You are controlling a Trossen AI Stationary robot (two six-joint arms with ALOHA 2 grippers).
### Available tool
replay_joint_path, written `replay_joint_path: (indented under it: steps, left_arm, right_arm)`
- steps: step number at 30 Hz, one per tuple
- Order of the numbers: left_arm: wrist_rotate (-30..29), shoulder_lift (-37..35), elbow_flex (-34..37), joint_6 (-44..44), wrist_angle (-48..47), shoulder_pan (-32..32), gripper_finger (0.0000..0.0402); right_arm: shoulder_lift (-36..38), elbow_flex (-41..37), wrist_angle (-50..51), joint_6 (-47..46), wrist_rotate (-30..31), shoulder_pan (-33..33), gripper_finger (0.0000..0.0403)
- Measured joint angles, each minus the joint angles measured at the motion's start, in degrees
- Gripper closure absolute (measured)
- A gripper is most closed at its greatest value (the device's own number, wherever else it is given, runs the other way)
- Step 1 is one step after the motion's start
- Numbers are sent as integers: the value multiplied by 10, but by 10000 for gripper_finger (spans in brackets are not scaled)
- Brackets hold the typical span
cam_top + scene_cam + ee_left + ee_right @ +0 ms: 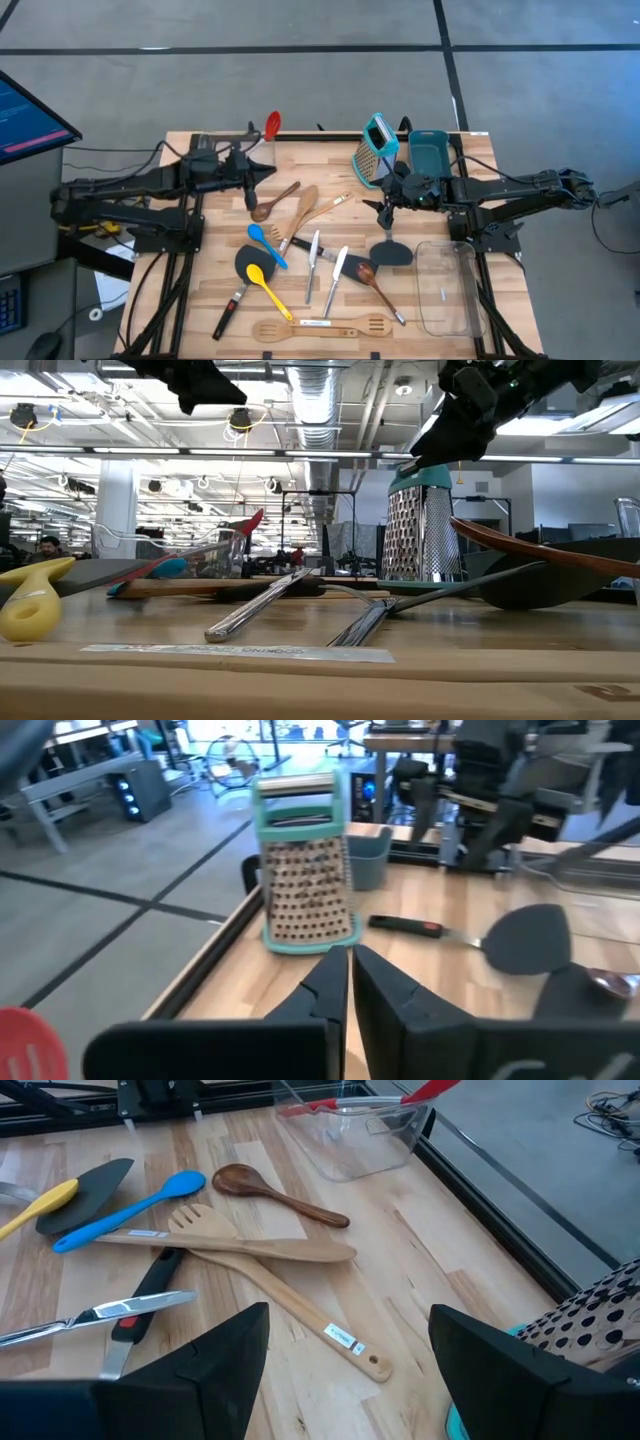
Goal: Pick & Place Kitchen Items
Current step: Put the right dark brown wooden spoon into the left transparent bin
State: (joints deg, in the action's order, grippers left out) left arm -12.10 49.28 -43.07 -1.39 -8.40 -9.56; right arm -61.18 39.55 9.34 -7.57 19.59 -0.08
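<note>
A bright workshop with ducting overhead sits behind a butcher-block table (440, 180) scattered with kitchen items, and both arms are up over the far half of it. The left tool (350, 982) hangs near the far left corner with its fingers pressed together and nothing between them; the red spoon (271, 124) stands in the clear container (225, 150) just beside it. The right tool (345, 1355) hovers spread wide and empty, beside the teal box grater (377, 150) and above the pale wooden spoons (270, 1275). The risk here, as I read it, is crowding: those spoons cross one another, with the blue spoon (135, 1205) and a knife (95, 1317) lying close, so a descending right tool could pinch two handles or knock one skidding. The grater stands upright near the far edge and close to the right arm's wrist, so a careless swing could tip it. The teal bin (430, 152) lies just past it. Only the high view lays out the full spread, including the slotted spatula (322, 327) along the near edge. The low view alone shows the black spatula (530, 582) and metal cutlery (262, 603) at table level, and a person far off in the room.
</note>
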Motion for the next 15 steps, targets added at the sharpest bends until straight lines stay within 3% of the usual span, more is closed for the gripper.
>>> replay_joint_path:
  steps: [10,15]
  left_arm:
    - [0,0,0,-1,5,51,393]
    - [0,0,0,-50,7,75,397]
  right_arm:
    - [0,0,3,0,0,0,133]
    - [0,0,3,0,0,-1,133]
